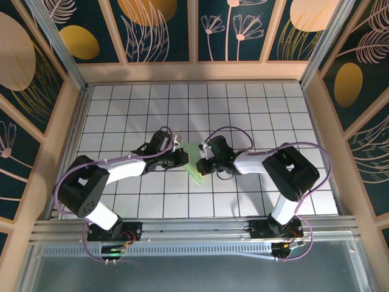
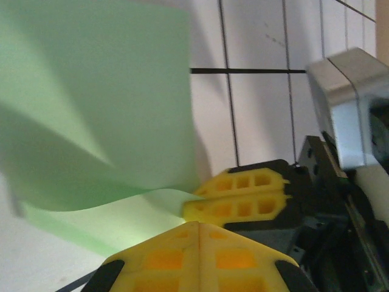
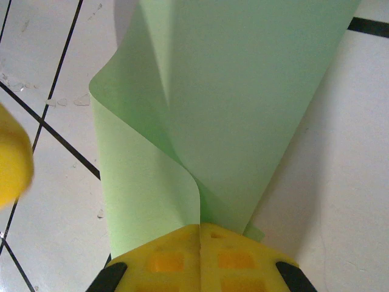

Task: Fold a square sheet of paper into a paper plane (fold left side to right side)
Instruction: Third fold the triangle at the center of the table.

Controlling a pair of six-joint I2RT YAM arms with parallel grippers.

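Where the right claw [image 3: 200, 231] is clenched, the sheet of paper [image 3: 243, 91] runs straight into its yellow tips, gripped at the near edge. Left claw [image 2: 197, 230] also clenched, just beside the paper's lower curl; nothing seen between its tips. Further out, the sheet is doubled over in a loose loop, raised off the gridded table [image 1: 121, 109], mid-table between the arms. Judgement: first left-to-right fold under way, crease not yet pressed flat; all later plane folds are left.
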